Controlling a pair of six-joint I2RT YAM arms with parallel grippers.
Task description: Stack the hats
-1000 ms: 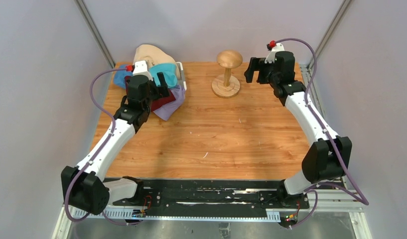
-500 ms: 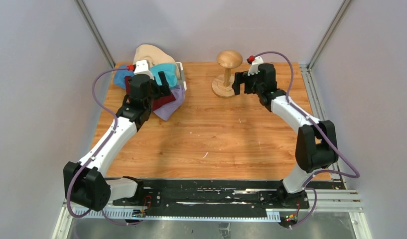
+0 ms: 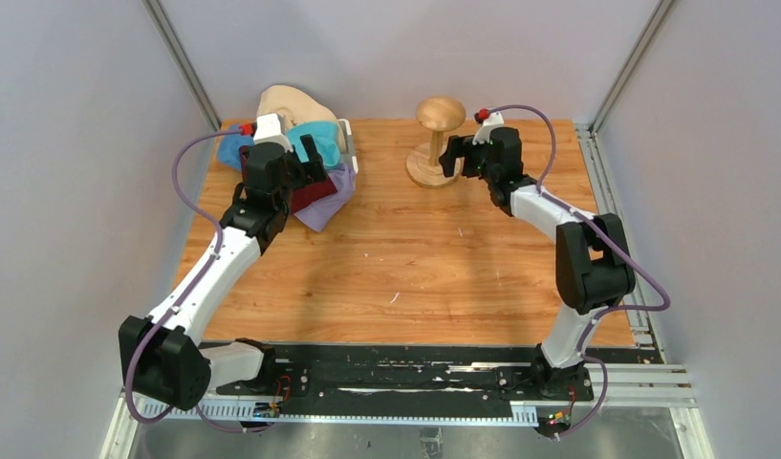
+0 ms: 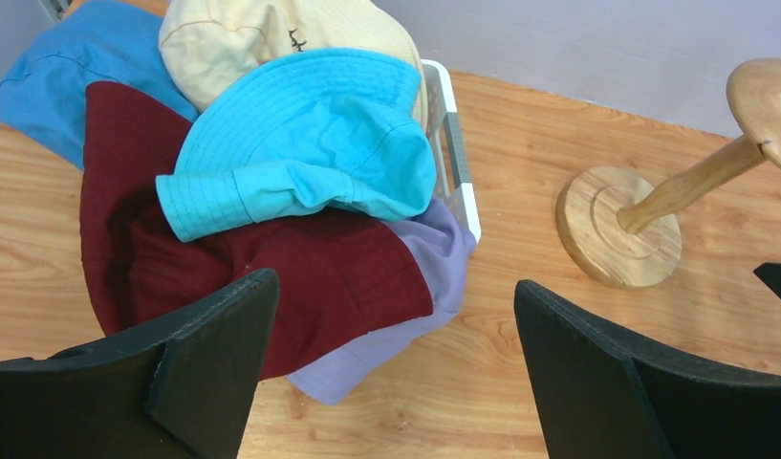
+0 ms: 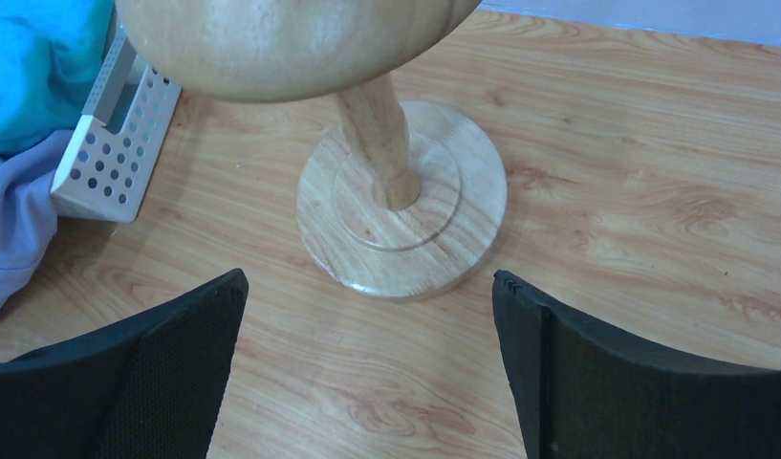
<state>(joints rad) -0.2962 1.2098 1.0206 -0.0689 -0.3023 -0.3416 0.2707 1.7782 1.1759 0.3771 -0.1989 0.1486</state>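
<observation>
Five hats lie heaped at the far left, partly in a white mesh basket [image 4: 455,143]. The teal hat [image 4: 310,143] lies on top, over the dark red hat [image 4: 300,277]. The lavender hat [image 4: 405,325] spills onto the table below them. The blue hat [image 4: 61,76] is at the left and the beige hat [image 4: 243,33] at the back. My left gripper [image 4: 396,325] is open and empty, hovering just in front of the heap [image 3: 314,158]. My right gripper [image 5: 367,325] is open and empty, close beside the wooden stand [image 5: 405,191].
The wooden mushroom-shaped stand [image 3: 436,143] stands at the far middle of the wooden table [image 3: 415,277], its base also in the left wrist view [image 4: 616,225]. The basket's corner [image 5: 109,143] lies left of the stand. Grey walls enclose the table.
My right arm has swung left across the far edge until its gripper is next to the stand. The left arm and the hats have barely moved.
</observation>
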